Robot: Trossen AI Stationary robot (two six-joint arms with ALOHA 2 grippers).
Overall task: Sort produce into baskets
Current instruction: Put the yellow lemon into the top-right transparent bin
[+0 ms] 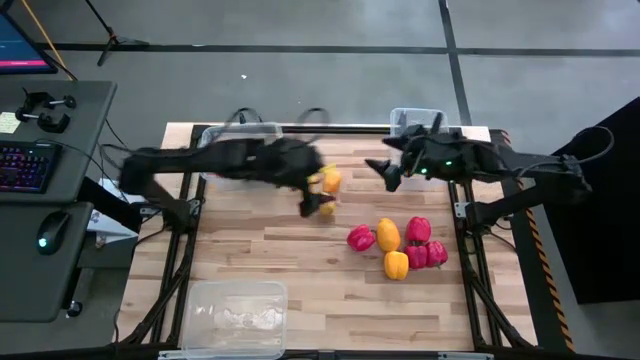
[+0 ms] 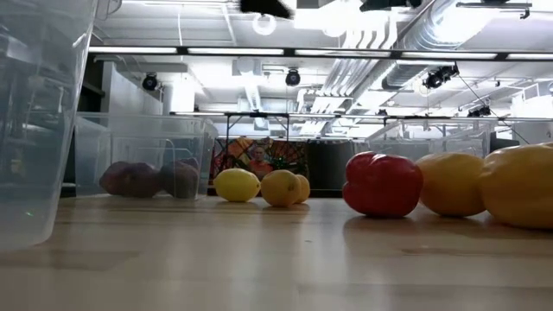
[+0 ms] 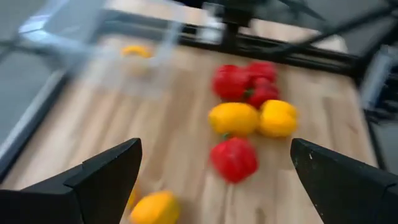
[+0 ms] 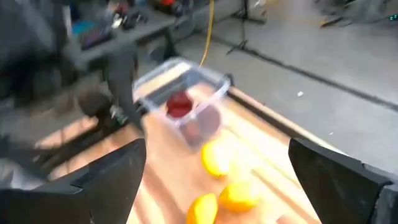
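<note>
Several red and yellow bell peppers (image 1: 395, 245) lie in a cluster on the wooden table, right of centre; they also show in the left wrist view (image 3: 249, 118). Lemons (image 1: 328, 182) lie near the far middle. Maroon fruits (image 2: 138, 179) sit in the clear far-left basket (image 1: 240, 135). My left gripper (image 1: 312, 200) is open and empty above the table beside the lemons; one lemon (image 3: 155, 208) lies near its fingers. My right gripper (image 1: 385, 172) is open and empty in the air near the far-right basket (image 1: 415, 120), facing the lemons (image 4: 214, 158).
A third clear basket (image 1: 235, 310) stands at the table's near left edge and fills the left of the low view (image 2: 34, 121). A desk with a keyboard (image 1: 25, 165) and a mouse stands left of the table. Bare wood lies between the peppers and the near basket.
</note>
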